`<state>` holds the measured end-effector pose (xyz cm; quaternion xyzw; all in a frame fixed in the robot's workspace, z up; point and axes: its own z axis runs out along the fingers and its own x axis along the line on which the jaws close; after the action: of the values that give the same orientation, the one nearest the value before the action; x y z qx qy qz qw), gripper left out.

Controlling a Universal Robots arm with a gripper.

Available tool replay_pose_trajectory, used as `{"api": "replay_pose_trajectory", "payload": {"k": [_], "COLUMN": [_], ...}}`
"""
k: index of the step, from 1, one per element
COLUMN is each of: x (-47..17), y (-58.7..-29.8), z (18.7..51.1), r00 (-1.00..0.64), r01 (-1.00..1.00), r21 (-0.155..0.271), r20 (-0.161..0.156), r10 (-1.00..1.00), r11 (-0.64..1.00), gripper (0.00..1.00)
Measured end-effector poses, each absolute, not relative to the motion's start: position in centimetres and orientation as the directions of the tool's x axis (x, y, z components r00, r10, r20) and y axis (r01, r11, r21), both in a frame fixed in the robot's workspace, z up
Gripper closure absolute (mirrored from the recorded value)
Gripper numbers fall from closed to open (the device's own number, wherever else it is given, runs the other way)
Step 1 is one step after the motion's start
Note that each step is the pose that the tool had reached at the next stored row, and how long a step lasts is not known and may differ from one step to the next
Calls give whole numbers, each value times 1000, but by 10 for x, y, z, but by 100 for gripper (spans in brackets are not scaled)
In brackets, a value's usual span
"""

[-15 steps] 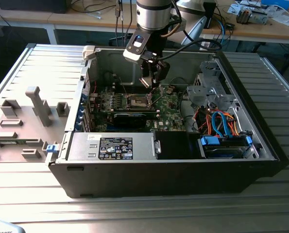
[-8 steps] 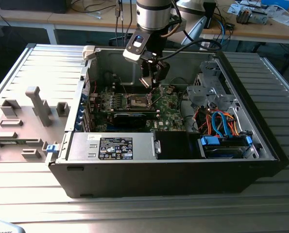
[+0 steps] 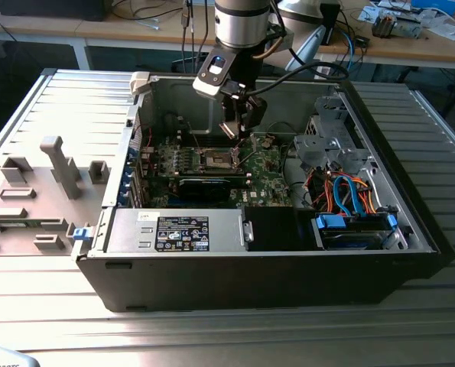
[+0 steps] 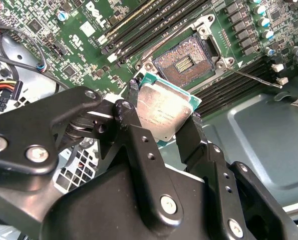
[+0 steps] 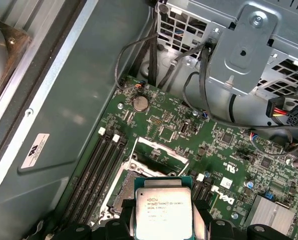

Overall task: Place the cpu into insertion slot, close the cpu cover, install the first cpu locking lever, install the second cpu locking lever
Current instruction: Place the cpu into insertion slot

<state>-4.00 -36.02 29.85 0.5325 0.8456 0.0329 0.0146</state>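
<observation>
My gripper (image 4: pixel 161 115) is shut on the cpu (image 4: pixel 164 111), a flat square chip with a silver-grey top and green edge, pinched by two opposite sides. The chip hangs tilted above the green motherboard (image 4: pixel 83 60), a short way off the insertion slot (image 4: pixel 183 61), whose brownish-gold contact field lies bare. In the first wrist view the cpu (image 5: pixel 163 210) covers part of the insertion slot (image 5: pixel 119 194), and the cpu cover (image 5: pixel 161 148) stands swung up past it. A thin locking lever (image 4: pixel 254 78) sticks out sideways from the socket. In the exterior view the gripper (image 3: pixel 239 131) hovers inside the open case.
Long black memory slots (image 4: pixel 138 30) run beside the socket on both sides. A metal drive cage (image 5: pixel 244 45) with cables (image 5: pixel 289 112) sits past the board. The case wall (image 5: pixel 78 100) is close by. A grey plastic fixture (image 3: pixel 55 164) stands at the exterior view's left.
</observation>
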Motion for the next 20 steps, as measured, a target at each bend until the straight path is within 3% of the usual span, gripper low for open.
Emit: {"api": "replay_pose_trajectory", "payload": {"k": [20], "x": [-40], "y": [-360], "z": [298], "r00": [-403], "r01": [913], "r21": [71], "r20": [10], "r10": [915], "r11": [401], "gripper": [45]}}
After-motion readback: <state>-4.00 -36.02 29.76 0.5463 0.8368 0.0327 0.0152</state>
